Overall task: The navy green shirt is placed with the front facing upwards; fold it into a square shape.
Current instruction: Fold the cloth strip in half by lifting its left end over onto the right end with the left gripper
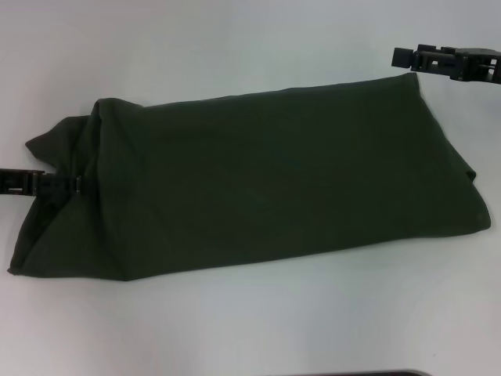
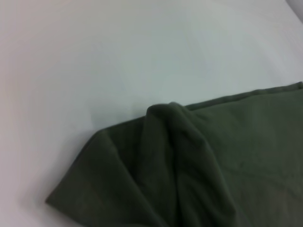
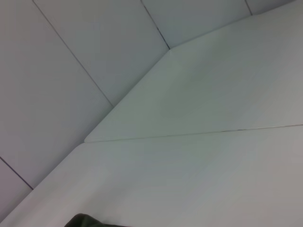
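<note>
From the head camera, you see the navy green shirt point(image 1: 258, 180) lying across the white counter point(image 1: 235, 329) as a long folded band, no lettering showing. Your left pincer point(image 1: 77, 185) reaches in at the band's left end, where the cloth bunches into a ridge right at its tip; whether it is closed on that bunch you cannot tell for sure. Your right pincer point(image 1: 411, 58) hangs just beyond the band's far right corner, clear of the cloth; whether it is open you cannot tell.

The left wrist camera shows what the head camera flattens: the cloth point(image 2: 199, 170) rises in a soft raised fold just ahead of that pincer, with a limp corner draping onto the counter.

The right wrist camera shows bare counter and only a sliver of cloth point(image 3: 85, 221).

Expect light, floppy fabric that sags and drags; take it at corners or hemmed edges.
</note>
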